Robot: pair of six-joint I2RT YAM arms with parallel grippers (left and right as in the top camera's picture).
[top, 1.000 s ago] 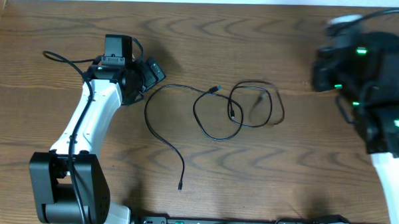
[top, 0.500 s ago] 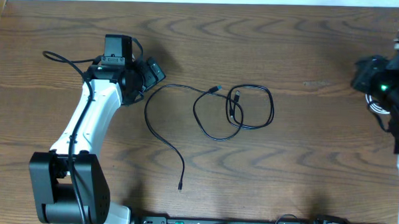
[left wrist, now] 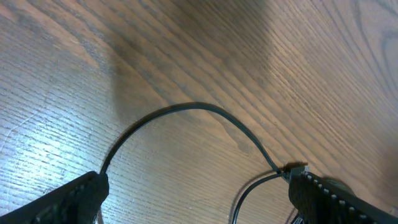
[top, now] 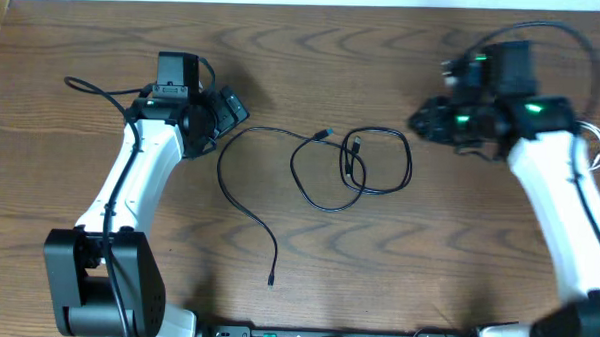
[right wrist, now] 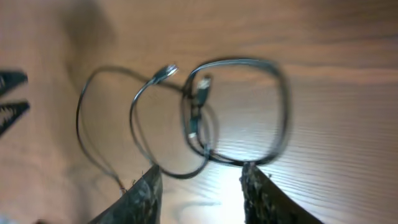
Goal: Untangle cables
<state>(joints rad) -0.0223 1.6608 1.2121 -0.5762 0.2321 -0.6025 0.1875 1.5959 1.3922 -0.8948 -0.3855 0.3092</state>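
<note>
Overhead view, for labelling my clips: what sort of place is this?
Probably a robot lab bench: a bare wooden table, two white robot arms based at one edge, and loose black cables laid out between them.

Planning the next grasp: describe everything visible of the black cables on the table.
The cables are thin black cords, rubbery-looking, with small plug ends, lying flat on the wooden table between the arms. A long strand snakes from a plug near the arm bases up, bends, and closes into a loop; a smaller coil overlaps that loop on its right. Neither the left gripper nor the right gripper holds them; both are open.
</note>
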